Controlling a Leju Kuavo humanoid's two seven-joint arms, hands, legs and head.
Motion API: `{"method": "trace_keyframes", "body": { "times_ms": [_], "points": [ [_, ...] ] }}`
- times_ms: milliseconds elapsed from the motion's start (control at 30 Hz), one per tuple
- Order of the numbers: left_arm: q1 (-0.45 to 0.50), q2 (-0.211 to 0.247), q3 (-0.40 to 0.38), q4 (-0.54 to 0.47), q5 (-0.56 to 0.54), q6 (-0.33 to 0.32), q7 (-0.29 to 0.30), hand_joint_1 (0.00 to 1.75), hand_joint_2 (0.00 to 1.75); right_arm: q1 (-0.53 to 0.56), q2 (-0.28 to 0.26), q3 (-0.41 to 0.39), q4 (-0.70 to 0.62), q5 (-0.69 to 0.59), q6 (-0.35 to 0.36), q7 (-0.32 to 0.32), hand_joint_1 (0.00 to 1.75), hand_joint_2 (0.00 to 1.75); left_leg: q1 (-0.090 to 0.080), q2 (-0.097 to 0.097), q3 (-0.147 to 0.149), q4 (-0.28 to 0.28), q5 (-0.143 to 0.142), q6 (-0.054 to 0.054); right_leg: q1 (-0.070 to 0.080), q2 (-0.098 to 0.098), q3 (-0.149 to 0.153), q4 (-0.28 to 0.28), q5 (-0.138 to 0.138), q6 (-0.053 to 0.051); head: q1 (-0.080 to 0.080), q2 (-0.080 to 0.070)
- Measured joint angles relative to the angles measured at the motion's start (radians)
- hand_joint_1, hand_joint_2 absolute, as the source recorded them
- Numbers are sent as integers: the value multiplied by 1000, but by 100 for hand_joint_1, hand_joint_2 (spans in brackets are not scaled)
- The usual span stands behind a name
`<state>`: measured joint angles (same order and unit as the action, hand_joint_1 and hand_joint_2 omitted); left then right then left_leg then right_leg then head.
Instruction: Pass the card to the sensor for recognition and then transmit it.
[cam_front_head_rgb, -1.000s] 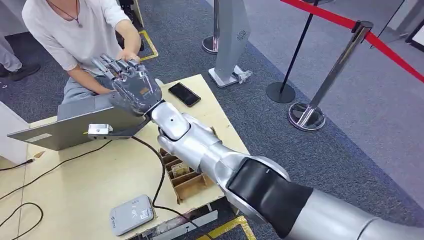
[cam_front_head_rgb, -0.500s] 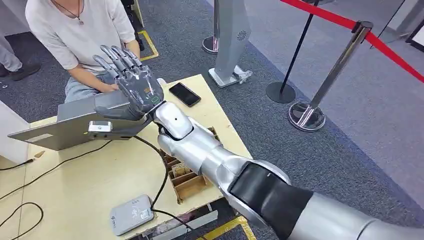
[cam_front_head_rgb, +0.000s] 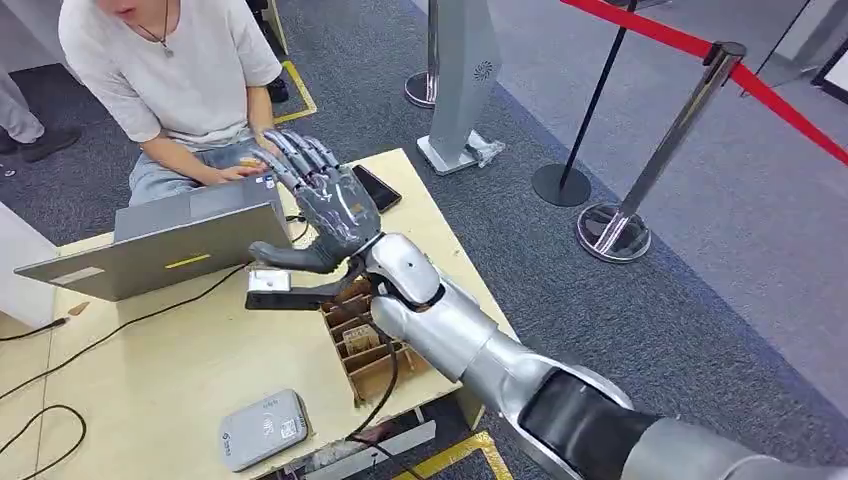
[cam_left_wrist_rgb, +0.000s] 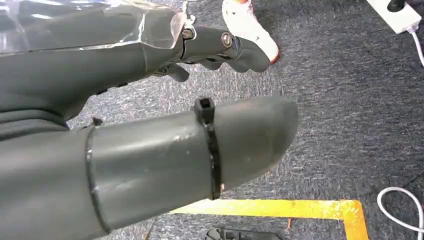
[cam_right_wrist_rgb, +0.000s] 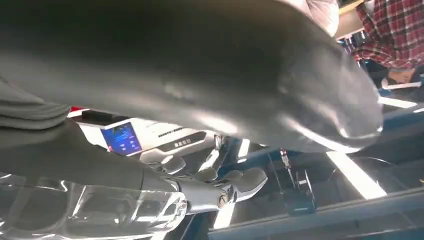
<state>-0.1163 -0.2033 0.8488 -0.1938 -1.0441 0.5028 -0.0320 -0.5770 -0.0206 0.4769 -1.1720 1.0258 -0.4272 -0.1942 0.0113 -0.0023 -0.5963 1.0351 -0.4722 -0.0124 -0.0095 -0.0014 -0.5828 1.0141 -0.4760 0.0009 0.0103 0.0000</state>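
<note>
My right hand (cam_front_head_rgb: 330, 215) hovers over the wooden table (cam_front_head_rgb: 160, 370), fingers spread and holding nothing. It is above the far end of a slotted cardboard box (cam_front_head_rgb: 368, 352) that has cards standing in it. The grey card reader (cam_front_head_rgb: 262, 430) lies flat near the table's front edge, well short of the hand. In the right wrist view the thumb and fingers (cam_right_wrist_rgb: 220, 187) are apart with nothing between them. My left hand (cam_left_wrist_rgb: 150, 115) hangs over grey carpet, fingers loosely extended and holding nothing. I cannot make out a loose card.
A person in a white shirt (cam_front_head_rgb: 170, 70) sits at the table's far side with hands at an open laptop (cam_front_head_rgb: 150, 250). A black phone (cam_front_head_rgb: 378, 187) lies at the far right corner. Cables (cam_front_head_rgb: 120, 325) cross the table. Barrier posts (cam_front_head_rgb: 660, 150) stand to the right.
My right hand has drawn back from the person's hand, moving right and nearer to me, to above the cardboard box. The person's hands have gone down to the laptop.
</note>
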Motion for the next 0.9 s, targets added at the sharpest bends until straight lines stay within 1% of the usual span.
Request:
{"method": "trace_keyframes", "body": {
  "times_ms": [133, 233, 267, 367, 600, 733, 900],
  "points": [
    [0, 0, 0, 0, 2, 0, 0, 0, 0, 77, -41, 11, -86, 2, -4, -2, 0, 0, 0, 0, 0, 0, 0, 0, 0, 0, 0, 0, 0, 0, 0, 0],
    [1, 1, 0, 0, 1, -1, 0, 0, 0, 123, -61, 17, -131, 8, -10, -5, 0, 0, 0, 0, 0, 0, 0, 0, 0, 0, 0, 0, 0, 0, 0, 0],
    [2, 2, 0, 0, 2, -2, 0, 0, 0, 136, -66, 19, -145, 14, -12, -6, 0, 175, 0, 0, 0, 0, 0, 0, 0, 0, 0, 0, 0, 0, 0, 0],
    [6, 6, 2, 0, 9, -3, -1, 0, 0, 173, -83, 25, -178, 30, -21, -3, 0, 175, 0, 0, 0, 0, 0, 0, 0, 0, 0, 0, 0, 0, 0, 0],
    [10, 10, 17, 0, 18, -3, -12, 0, 0, 269, -113, 46, -236, 122, -32, 48, 0, 175, 0, 0, 0, 0, 0, 0, 0, -1, 0, 0, -1, 1, 0, 0],
    [10, 10, 26, 0, 36, -10, -25, 0, 0, 313, -123, 52, -238, 171, -26, 76, 0, 175, 0, 0, 0, 0, 0, 0, 0, 0, 0, 0, -1, 1, 0, 0],
    [10, 10, 30, 0, 39, -12, -25, 0, 0, 339, -127, 66, -227, 179, -20, 80, 0, 175, 0, 0, 0, 0, 0, 0, 0, 0, 0, 0, -1, 1, 0, 0]
  ]
}}
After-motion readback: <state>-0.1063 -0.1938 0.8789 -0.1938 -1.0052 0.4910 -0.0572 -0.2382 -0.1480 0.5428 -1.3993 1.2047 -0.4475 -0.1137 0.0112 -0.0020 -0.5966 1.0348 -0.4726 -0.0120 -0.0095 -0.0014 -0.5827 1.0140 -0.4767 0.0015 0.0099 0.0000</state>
